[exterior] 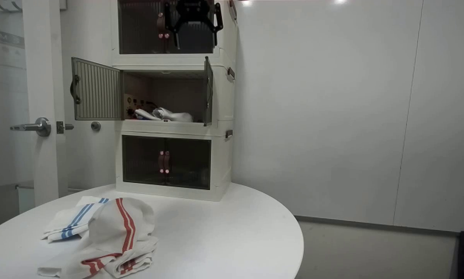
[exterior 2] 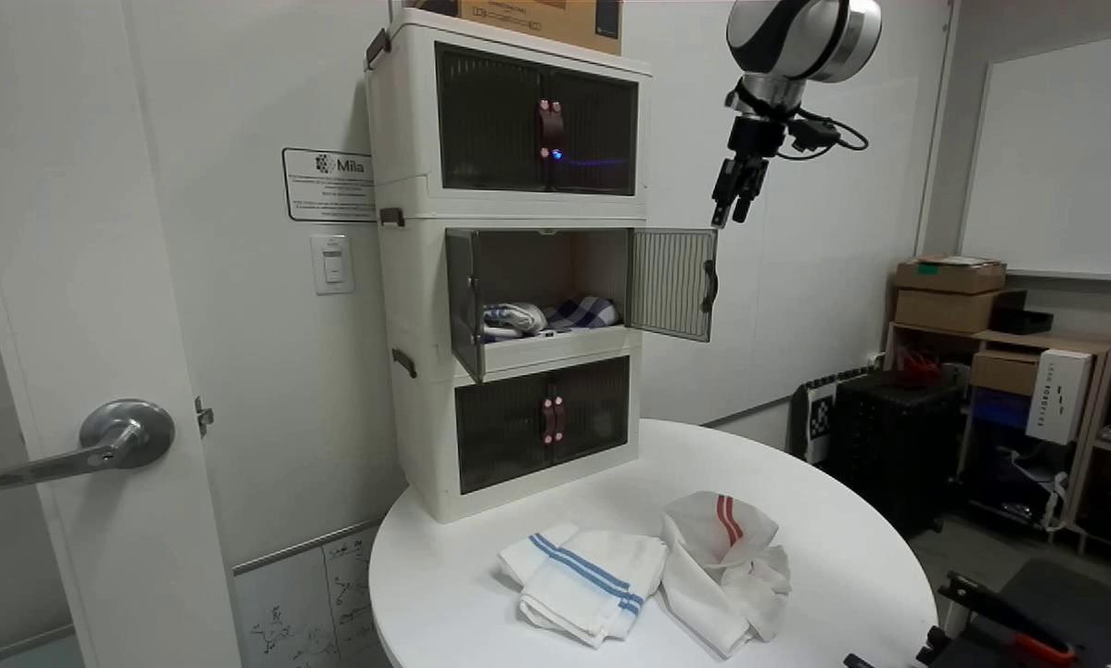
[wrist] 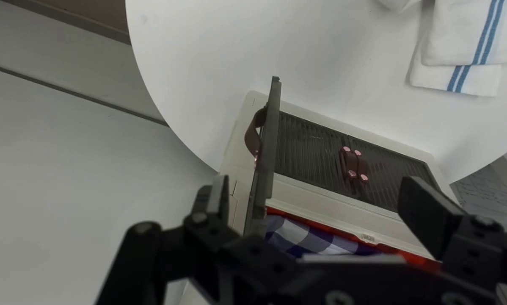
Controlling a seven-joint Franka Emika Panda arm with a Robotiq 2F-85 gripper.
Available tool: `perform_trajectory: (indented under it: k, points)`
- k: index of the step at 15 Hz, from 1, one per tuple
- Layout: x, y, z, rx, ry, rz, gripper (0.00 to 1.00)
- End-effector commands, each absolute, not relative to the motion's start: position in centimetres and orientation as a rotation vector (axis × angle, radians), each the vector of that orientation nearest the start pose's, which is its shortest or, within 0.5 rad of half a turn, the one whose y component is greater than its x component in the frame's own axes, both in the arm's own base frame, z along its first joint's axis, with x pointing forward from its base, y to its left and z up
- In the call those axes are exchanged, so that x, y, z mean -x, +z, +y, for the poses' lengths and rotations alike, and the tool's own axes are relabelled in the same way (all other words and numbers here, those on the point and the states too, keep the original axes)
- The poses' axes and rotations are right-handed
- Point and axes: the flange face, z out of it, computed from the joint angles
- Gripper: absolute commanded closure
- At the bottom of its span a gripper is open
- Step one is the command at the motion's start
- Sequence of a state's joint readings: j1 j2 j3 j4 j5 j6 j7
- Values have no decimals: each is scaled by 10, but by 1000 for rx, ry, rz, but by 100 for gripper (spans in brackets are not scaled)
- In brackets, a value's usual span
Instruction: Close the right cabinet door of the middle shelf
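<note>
"One red-striped cloth is spotted nearest, crumpled on the round white table, with a blue-striped cloth laid just to its left."

"And the gripper?"

"Held up in the air, and its fingers are spread wide apart!"

"The right cabinet door?"

"Swung well out, at the right side of the middle shelf; in both exterior views it is seen lower than the fingertips."

"And its partner?"

"The left door is swung out too! Inside, a rolled white cloth is seen at left, a checked cloth at right."

"Farther back?"

"A pale wall is seen."
</note>
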State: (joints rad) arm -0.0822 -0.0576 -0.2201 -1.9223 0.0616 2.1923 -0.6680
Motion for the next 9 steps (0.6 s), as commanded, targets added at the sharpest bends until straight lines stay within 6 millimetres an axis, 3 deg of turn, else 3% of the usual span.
perform_trajectory:
  k: [1,9]
  points:
    - [-563,541,-173,3122,-549,-569,0]
    - [-577,524,-155,3089,-545,-637,0]
